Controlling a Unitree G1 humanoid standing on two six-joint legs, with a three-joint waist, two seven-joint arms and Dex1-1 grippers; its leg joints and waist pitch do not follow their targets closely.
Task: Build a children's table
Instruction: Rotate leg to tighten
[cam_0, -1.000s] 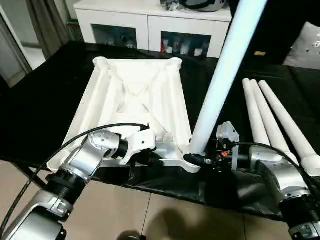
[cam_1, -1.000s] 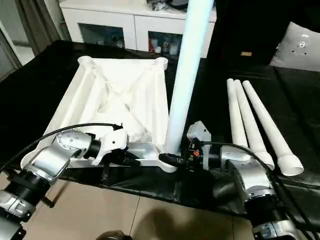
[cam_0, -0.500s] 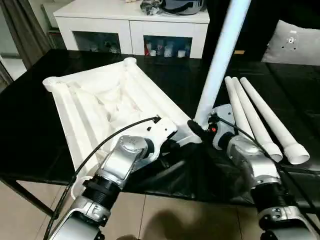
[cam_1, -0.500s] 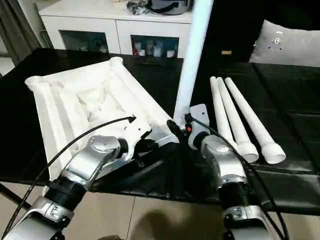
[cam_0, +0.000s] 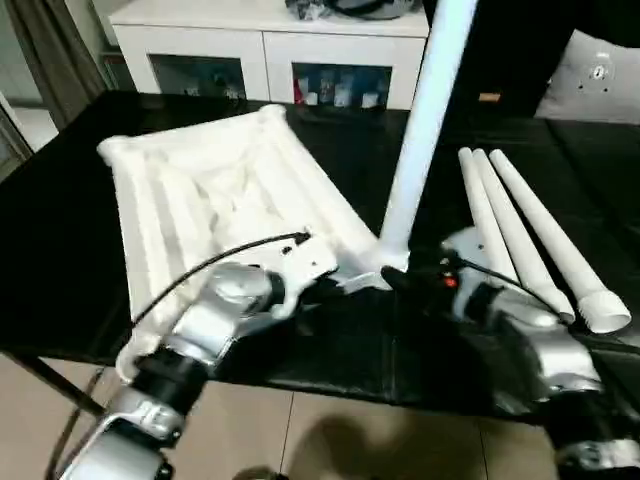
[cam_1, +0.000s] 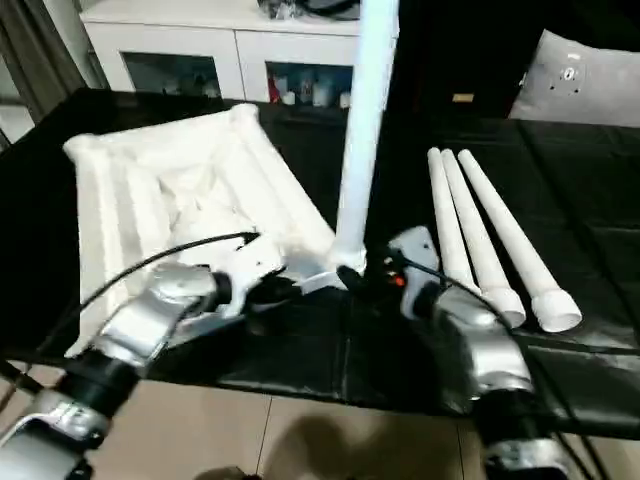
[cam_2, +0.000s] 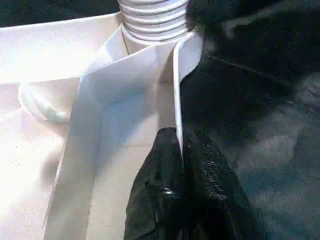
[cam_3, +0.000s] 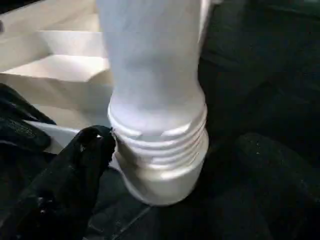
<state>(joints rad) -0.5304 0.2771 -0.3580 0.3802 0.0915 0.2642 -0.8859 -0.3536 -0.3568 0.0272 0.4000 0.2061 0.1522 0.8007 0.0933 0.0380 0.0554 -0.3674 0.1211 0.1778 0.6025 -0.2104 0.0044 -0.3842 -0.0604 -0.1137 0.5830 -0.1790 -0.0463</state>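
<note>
- Step in hand, as I read it: screwing the first leg (cam_0: 420, 130) into a corner socket of the table top (cam_0: 210, 190). The top lies ribbed side up on the black work table (cam_0: 60, 260), with the leg standing in its near right corner.
- Three spare legs (cam_0: 530, 235) lie side by side on the black cover to the right, well apart from the top.
- Left gripper (cam_2: 182, 165): fingers pinched on the thin rim wall of the top, just beside the socket. I'm using it to brace the top.
- Right gripper (cam_3: 165, 165): fingers spread either side of the leg's threaded base, one finger (cam_3: 85, 155) close by the threads, the other (cam_3: 270, 165) standing off. Jaws wide, not clamping the leg.
- Thread turns show above the socket, so I judge the leg isn't fully seated.
- Next move calls for closing the right jaws on the leg base, twisting, releasing and regripping, with the left holding the rim so the top doesn't spin.
- Head views give me the layout: top, standing leg, spares, both forearms. Can't read finger contact there.
- Left wrist view shows the rim pinch and the leg's threads (cam_2: 155, 20) at the socket.
- Right wrist view shows the exposed thread rings and the gap between leg and fingers.
</note>
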